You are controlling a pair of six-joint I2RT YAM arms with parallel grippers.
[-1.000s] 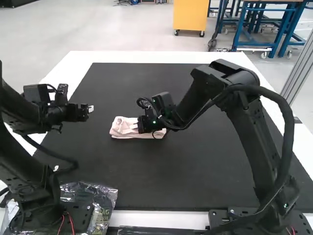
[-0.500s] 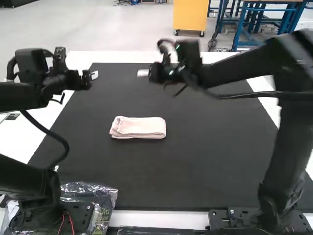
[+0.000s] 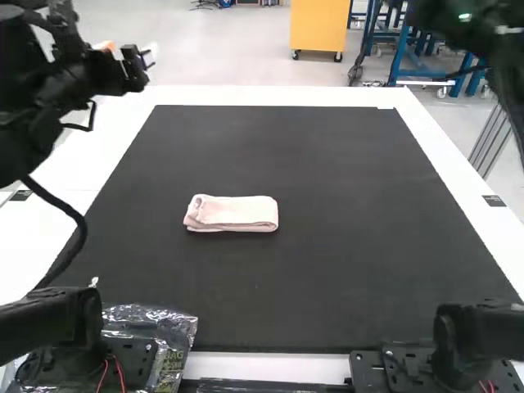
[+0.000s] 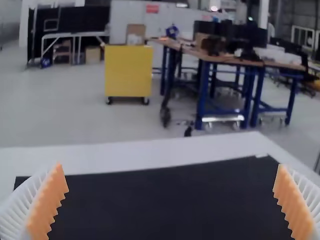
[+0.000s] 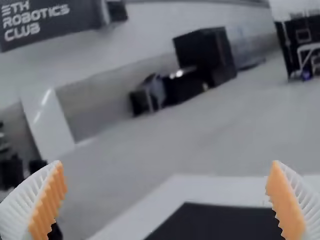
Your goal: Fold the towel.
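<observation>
Towel (image 3: 232,214) is soft pink and folded up into a small, long bundle. It lies flat on the black mat (image 3: 278,286), and the mat lies on the white tabletop (image 3: 254,96). At one end of the bundle, I can see the layers, one on top of the other. The towel is lower down than the left claw (image 3: 127,51) and off to its right. They are well apart and do not touch.

The left claw is wide and holds nothing. It has white ribs and orange pads (image 4: 48,200). In the left wrist view, some of the mat shows between its two sides.

The right claw (image 5: 167,162) is wide too, with nothing in it. It is the same kind, white and orange. A corner of the mat shows past it in the right wrist view. The towel is to the left of this claw and lower down, well apart from it.

A shiny, crinkly bag (image 3: 168,323) is lower down than the left claw, near the bottom of the left arm.
</observation>
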